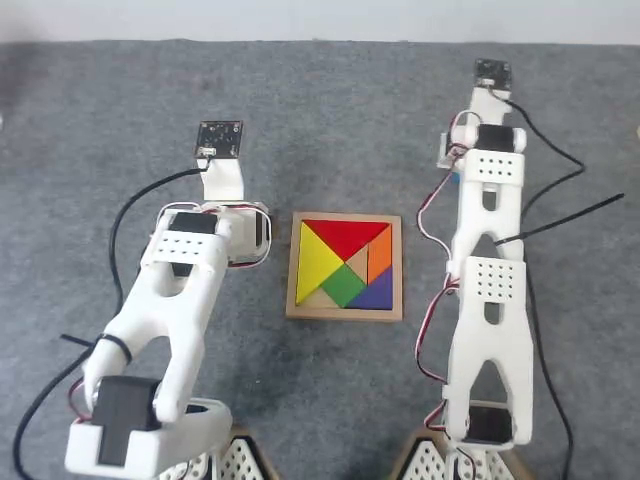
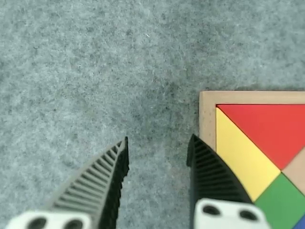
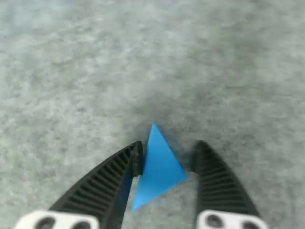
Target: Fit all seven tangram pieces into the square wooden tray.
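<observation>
The square wooden tray (image 1: 395,268) lies between the two arms. It holds red (image 1: 345,236), yellow (image 1: 317,262), green (image 1: 343,286), orange (image 1: 379,258) and purple (image 1: 376,293) pieces, plus two tan patches. In the left wrist view the tray's corner (image 2: 207,102) sits beside my left gripper (image 2: 158,140), which is open over bare carpet with nothing between its fingers. A small blue triangle (image 3: 159,167) lies flat on the carpet between the fingers of my open right gripper (image 3: 169,144), and one finger touches its edge. From above, that triangle (image 1: 455,178) peeks out beside the far right arm.
Grey carpet (image 1: 330,120) covers the whole table. Black cables (image 1: 570,215) trail off the right arm, and another cable (image 1: 120,215) loops beside the left arm. Both arm bases stand at the near edge.
</observation>
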Motion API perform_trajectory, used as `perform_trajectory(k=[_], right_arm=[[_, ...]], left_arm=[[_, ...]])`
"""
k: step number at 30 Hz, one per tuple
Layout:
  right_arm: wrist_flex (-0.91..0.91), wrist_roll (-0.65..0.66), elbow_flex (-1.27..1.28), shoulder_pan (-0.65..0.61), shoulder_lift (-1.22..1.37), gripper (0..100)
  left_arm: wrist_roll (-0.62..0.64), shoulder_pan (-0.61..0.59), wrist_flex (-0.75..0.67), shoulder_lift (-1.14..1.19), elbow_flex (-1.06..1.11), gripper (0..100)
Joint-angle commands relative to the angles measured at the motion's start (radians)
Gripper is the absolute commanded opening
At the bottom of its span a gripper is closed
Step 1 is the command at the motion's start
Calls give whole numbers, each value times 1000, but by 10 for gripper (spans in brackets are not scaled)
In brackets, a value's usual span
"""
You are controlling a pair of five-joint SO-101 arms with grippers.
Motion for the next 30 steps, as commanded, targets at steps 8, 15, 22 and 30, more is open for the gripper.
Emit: perform_trajectory(k=[8, 15, 22, 30], right_arm=[[27, 60, -23, -38, -12, 183], [285, 127, -28, -48, -13, 166], [354, 133, -31, -53, -13, 166], [357, 64, -25, -35, -48, 169]], left_arm=[[-8, -5, -14, -46, -22, 203], [-8, -5, -14, -49, -22, 203], [-8, -5, -14, -51, -22, 203], [-8, -5, -14, -51, -22, 203]])
